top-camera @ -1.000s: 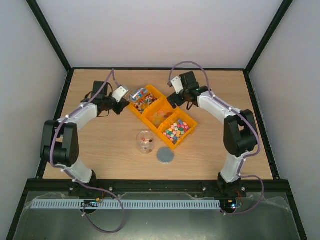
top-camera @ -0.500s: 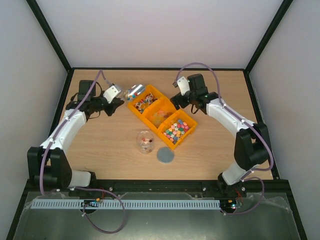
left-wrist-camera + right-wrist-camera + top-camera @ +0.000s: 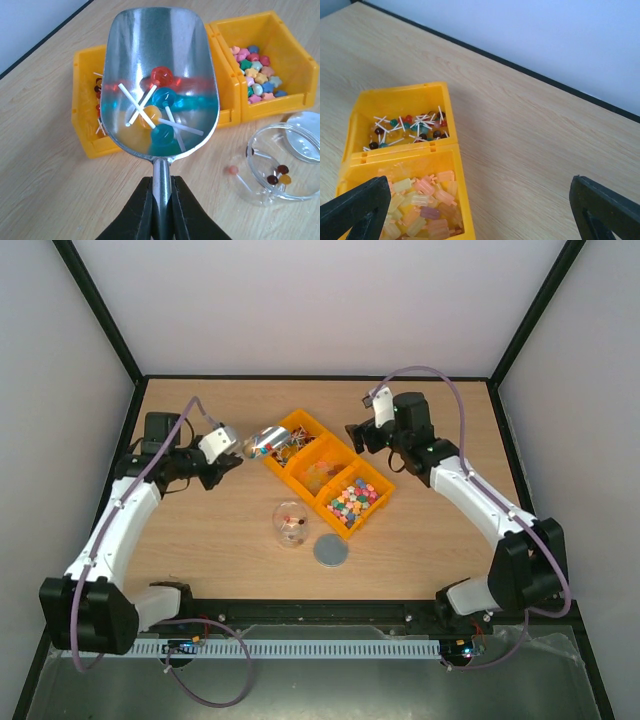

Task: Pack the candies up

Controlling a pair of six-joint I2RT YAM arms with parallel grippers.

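Observation:
My left gripper [image 3: 162, 202] [image 3: 222, 447] is shut on the handle of a silver scoop [image 3: 159, 80] [image 3: 262, 442]. The scoop holds a few lollipop candies [image 3: 161, 107] in red, blue and yellow. It hovers at the left edge of the far yellow bin [image 3: 296, 437], which holds more lollipops [image 3: 407, 126]. The middle bin [image 3: 454, 170] holds pastel popsicle-shaped candies [image 3: 422, 200]. The near bin [image 3: 292, 55] holds coloured star candies [image 3: 256, 75]. My right gripper [image 3: 477, 202] [image 3: 366, 434] stands open above the table, right of the bins, with nothing between its fingers [image 3: 355, 210].
A clear round cup [image 3: 290, 523] [image 3: 285, 162] with a few candies in it stands in front of the bins. A grey round disc [image 3: 331, 551] rests on the table near the cup.
The left arm has kept the scoop at the left edge of the far bin. The right arm has swung right and away from the bins.

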